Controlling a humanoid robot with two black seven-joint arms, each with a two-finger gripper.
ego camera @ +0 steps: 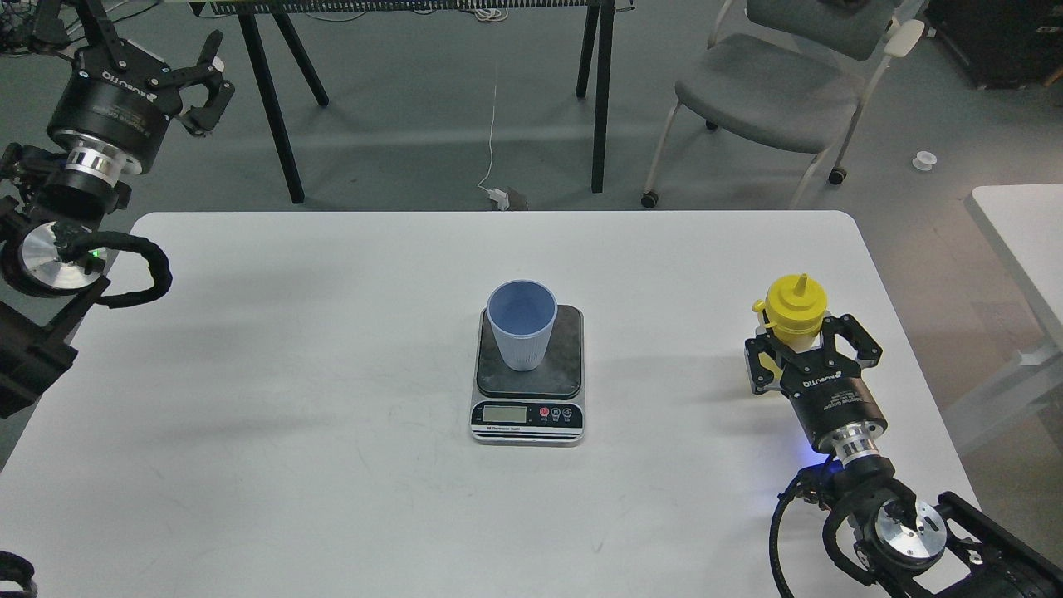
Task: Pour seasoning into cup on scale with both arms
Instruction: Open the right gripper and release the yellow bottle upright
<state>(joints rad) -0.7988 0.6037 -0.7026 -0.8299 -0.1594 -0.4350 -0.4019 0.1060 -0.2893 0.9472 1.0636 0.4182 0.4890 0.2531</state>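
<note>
1. The seasoning [795, 311] is an opaque yellow squeeze bottle with a domed top, a pointed nozzle and a small cap hanging at its left side. It is upright at the right part of the white surface [332, 399], well apart from the scale.
2. The right pincer [807, 347] has a finger on each side of the bottle's lower body. The fingers lie close against it, but I cannot tell whether they are pressing on it or just around it. The bottle's lower part is hidden behind the pincer.
3. The cup [521, 323] is light blue, tapered toward its base, with fine vertical ribs and no handle. It stands upright with its mouth open to view, and its inside looks bare.
4. The scale [528, 378] sits at the middle of the surface, with a dark grey platform, a silver front panel, a pale display and small buttons. The cup rests on the platform, near its middle.
5. The left pincer [209, 87] is released, fingers spread, raised beyond the far left corner of the surface and holding nothing.
</note>
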